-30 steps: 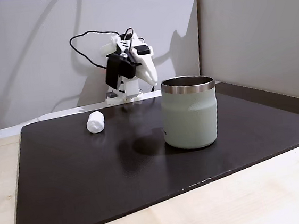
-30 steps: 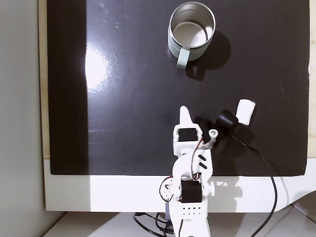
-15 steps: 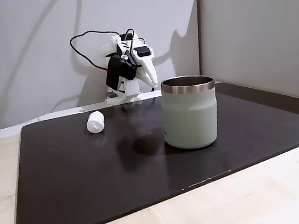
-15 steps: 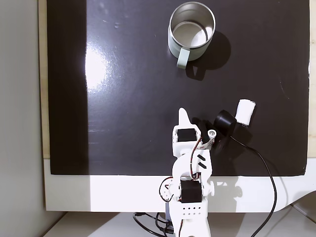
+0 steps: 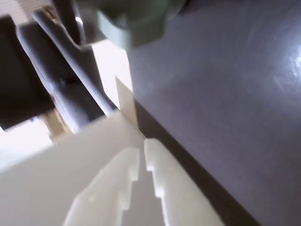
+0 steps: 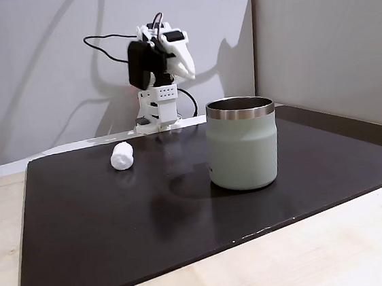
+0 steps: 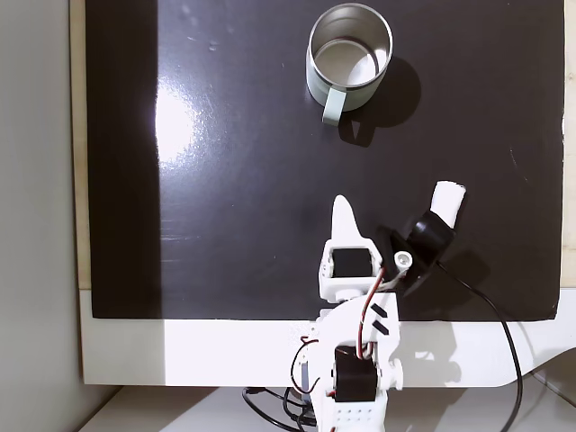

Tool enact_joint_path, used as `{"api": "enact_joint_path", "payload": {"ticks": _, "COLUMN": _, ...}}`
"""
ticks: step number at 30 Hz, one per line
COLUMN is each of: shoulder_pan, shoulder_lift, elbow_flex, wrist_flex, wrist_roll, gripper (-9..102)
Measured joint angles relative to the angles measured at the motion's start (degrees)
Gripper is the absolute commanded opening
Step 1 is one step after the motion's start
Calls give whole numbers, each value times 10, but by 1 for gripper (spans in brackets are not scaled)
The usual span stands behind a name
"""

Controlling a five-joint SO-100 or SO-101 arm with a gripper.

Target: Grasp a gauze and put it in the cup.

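The gauze (image 6: 121, 156), a small white roll, lies on the black mat at back left in a fixed view. Seen from above, the gauze (image 7: 447, 200) sits right of the arm, beside the black wrist camera. The sage-green cup (image 6: 242, 144) with a steel rim stands upright mid-mat. From above, the cup (image 7: 349, 54) is at the far end, a green tab on its side facing the arm. My white gripper (image 6: 187, 67) hangs over the mat in front of the arm's base, shut and holding nothing. Its tip (image 7: 343, 211) points toward the cup. In the wrist view the fingers (image 5: 142, 150) nearly touch, the blurred cup (image 5: 131, 19) above them.
The black mat (image 6: 118, 232) lies on a pale wooden table (image 6: 325, 252). A grey wall stands behind the arm and a panel at the right. A black cable (image 7: 490, 315) trails from the wrist camera off the mat's near edge.
The arm has lifted, so the gripper now sits higher in the front fixed view. Gauze and cup have not moved.
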Motion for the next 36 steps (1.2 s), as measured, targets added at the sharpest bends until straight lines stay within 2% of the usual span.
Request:
{"api": "enact_joint_path", "payload": {"ticks": 14, "shoulder_pan": 75, "shoulder_lift": -165, "elbow_flex": -230, "wrist_flex": 69, "wrist_roll": 74, "gripper": 0}}
{"api": "enact_joint_path", "payload": {"ticks": 21, "shoulder_pan": 126, "shoulder_lift": -184, "elbow_flex": -294, "wrist_flex": 94, "wrist_roll": 120, "gripper": 2}}
{"api": "enact_joint_path", "payload": {"ticks": 30, "shoulder_pan": 212, "shoulder_lift": -282, "elbow_flex": -353, "wrist_flex": 141, "wrist_roll": 252, "gripper": 22}}
{"api": "enact_joint_path", "payload": {"ticks": 36, "shoulder_pan": 240, "shoulder_lift": -392, "elbow_flex": -425, "wrist_flex": 203, "wrist_roll": 343, "gripper": 29}}
